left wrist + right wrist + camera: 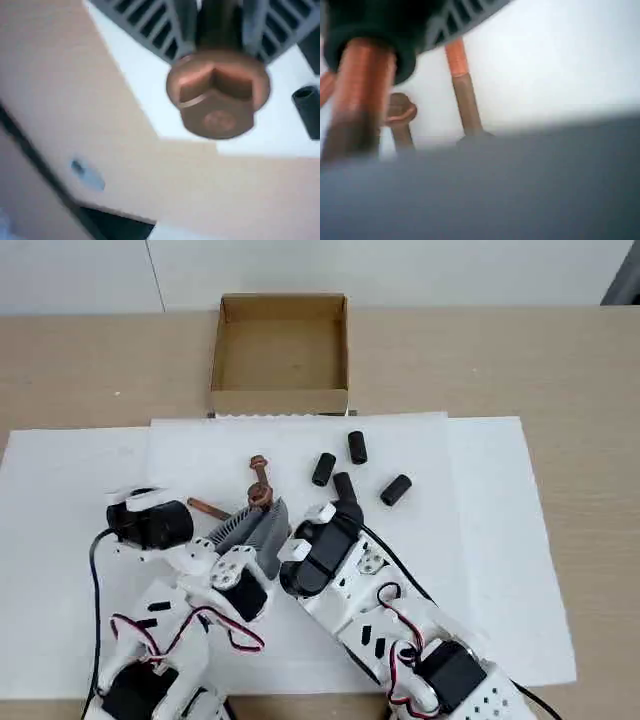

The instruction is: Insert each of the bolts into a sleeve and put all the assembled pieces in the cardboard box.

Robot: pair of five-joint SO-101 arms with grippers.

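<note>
The left tool (262, 510) is seen near the middle of the white paper sheet (80, 500), clamped on a copper bolt (260, 497). In the left wrist view the bolt's shaft is gripped between the two gray ribbed fingers (145, 25), and its hexagonal head is shown jutting out past them. Just beyond that head, toward the cardboard box (280, 400), another bolt (259, 468) is seen (whether it touches the held one cannot be told). A third bolt (208, 508) is laid flat on the sheet, just beside the left arm (150, 525).

The right tool (338, 505) is placed just beside the left one and is pointed toward it. A black sleeve (344, 486) is found right at its tip; whether the right tool is apart, together or clamped on that sleeve cannot be told. Three others are scattered on the paper between the tools and the box: a second sleeve (323, 469) near the first, a third sleeve (357, 447) nearest the box, and a fourth sleeve (396, 490) off to the side, apart from the rest.

The box is set on the wooden tabletop (560, 360) at the far edge of the sheet, open at the top. All the bolts and sleeves seen are outside it.
</note>
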